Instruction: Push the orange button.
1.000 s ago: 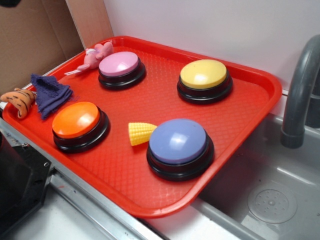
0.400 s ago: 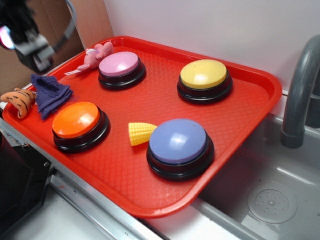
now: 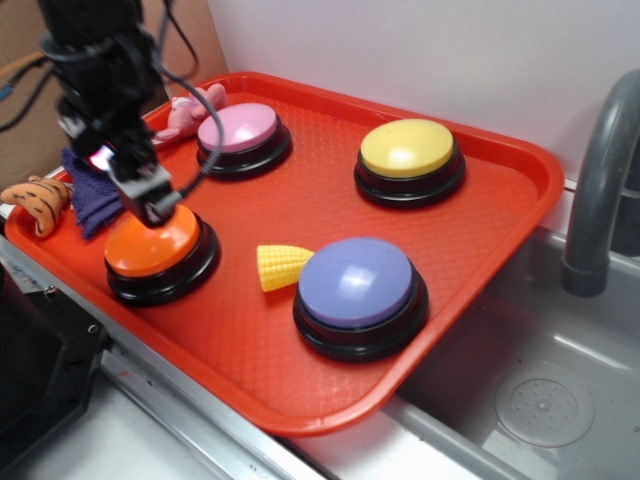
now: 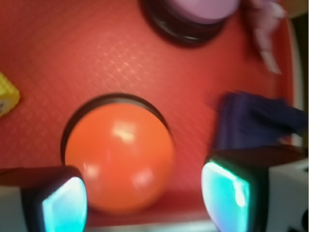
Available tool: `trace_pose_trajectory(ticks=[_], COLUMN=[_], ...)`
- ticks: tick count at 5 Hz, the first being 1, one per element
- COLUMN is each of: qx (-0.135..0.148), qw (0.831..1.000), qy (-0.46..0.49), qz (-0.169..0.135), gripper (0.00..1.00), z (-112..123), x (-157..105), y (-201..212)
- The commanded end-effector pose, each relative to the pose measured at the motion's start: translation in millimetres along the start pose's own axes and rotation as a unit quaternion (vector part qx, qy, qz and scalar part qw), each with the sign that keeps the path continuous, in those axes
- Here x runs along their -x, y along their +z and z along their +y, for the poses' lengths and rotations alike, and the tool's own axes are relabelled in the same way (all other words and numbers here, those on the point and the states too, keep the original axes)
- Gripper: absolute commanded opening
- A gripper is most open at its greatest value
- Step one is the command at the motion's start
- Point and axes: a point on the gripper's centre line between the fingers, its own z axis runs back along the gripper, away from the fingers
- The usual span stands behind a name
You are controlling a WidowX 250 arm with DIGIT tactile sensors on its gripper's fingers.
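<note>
The orange button (image 3: pixel 158 248), a glossy orange dome on a black round base, sits at the front left of the red tray (image 3: pixel 455 330). My gripper (image 3: pixel 150 203) hangs just above the button's back-left edge, and the arm hides part of the dome. In the wrist view the orange button (image 4: pixel 120 154) lies below and between my two fingers, whose pads (image 4: pixel 224 193) stand wide apart. The gripper (image 4: pixel 145 199) is open with nothing held.
On the tray are also a pink button (image 3: pixel 240 128), a yellow button (image 3: pixel 407 148), a blue-purple button (image 3: pixel 357 283) and a yellow corn piece (image 3: pixel 282 265). A purple cloth (image 3: pixel 88 198), a pink plush (image 3: pixel 190 110) and an orange striped toy (image 3: pixel 35 200) lie at the left. A grey faucet (image 3: pixel 600 190) and sink (image 3: pixel 540 400) are on the right.
My gripper has come down from the upper left corner to just over the orange button. Nothing on the tray has moved.
</note>
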Motion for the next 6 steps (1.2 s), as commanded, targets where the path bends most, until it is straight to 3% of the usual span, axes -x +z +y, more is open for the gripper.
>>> trace_pose_trajectory(ticks=[1, 2, 4, 5, 6], qx=[0.034, 0.024, -0.005, -0.004, 0.041], qw=[0.999, 1.0, 0.999, 0.999, 0.999], qy=[-0.008, -0.004, -0.024, -0.016, -0.016], qz=[0.008, 0.007, -0.03, -0.032, -0.025], gripper=[1.0, 1.0, 1.0, 1.0, 1.0], z=[-0.6, -0.1, 8.8, 16.1, 22.2], x=[-1.8, 0.0, -14.2, -14.3, -11.5], y=[-24.9, -16.6, 51.7, 68.7, 76.1])
